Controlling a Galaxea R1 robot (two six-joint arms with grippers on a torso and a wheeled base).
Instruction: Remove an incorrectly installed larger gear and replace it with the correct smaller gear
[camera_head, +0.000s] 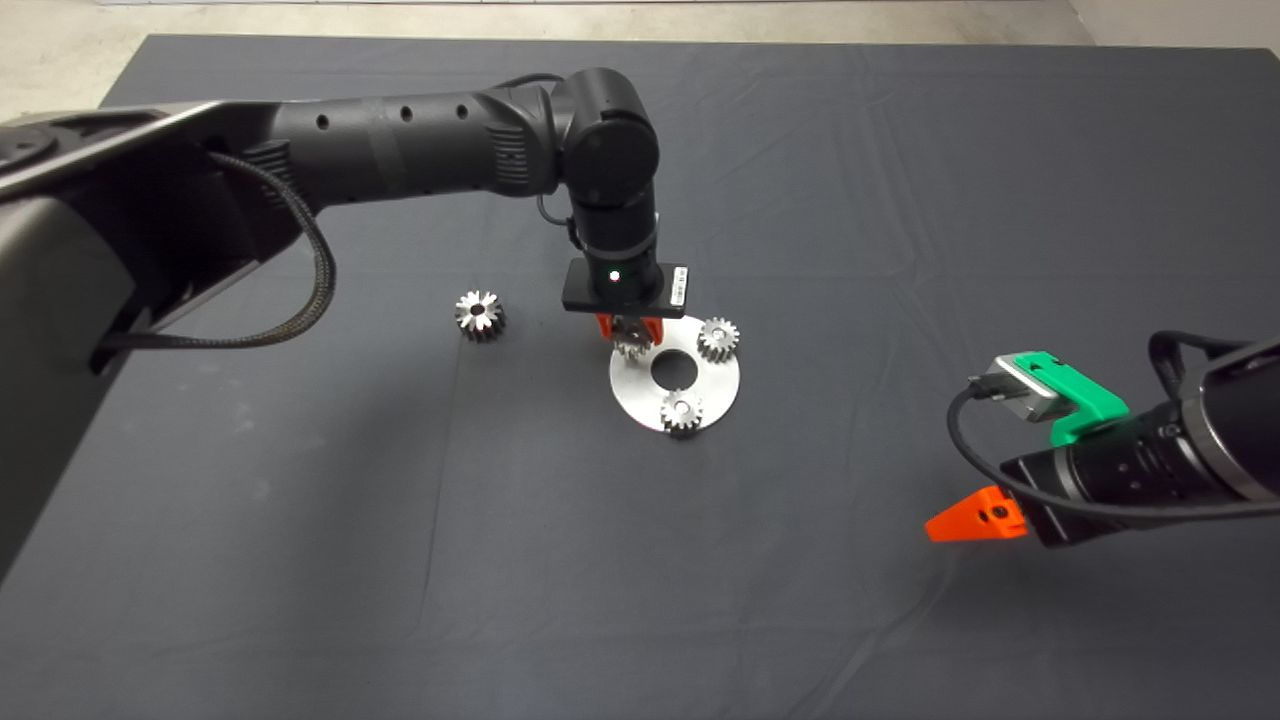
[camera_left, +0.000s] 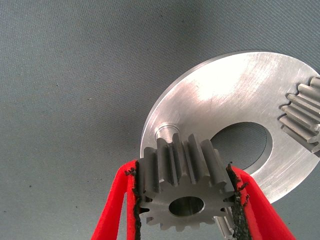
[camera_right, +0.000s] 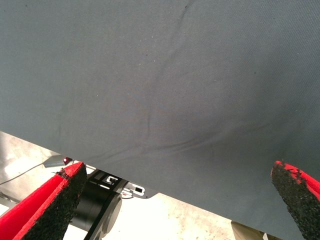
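Observation:
My left gripper (camera_head: 630, 335) is shut on the smaller gear (camera_left: 185, 192), with its red fingers (camera_left: 115, 210) pressing on the teeth from both sides. The gear hangs over the edge of the round silver plate (camera_left: 235, 95), just short of a bare peg (camera_left: 167, 132). Two matching small gears (camera_head: 718, 340) (camera_head: 682, 411) stand on the plate (camera_head: 722, 385). The larger gear (camera_head: 480, 315) lies on the mat to the plate's left, apart from it. At the right edge of the mat my right gripper (camera_head: 975, 520) is parked, open and empty.
The plate has a wide round hole (camera_head: 673, 369) in its middle. The left arm (camera_head: 400, 140) reaches across the back left of the mat. In the right wrist view the mat's edge and pale floor (camera_right: 165, 215) show beyond the open gripper (camera_right: 177, 172).

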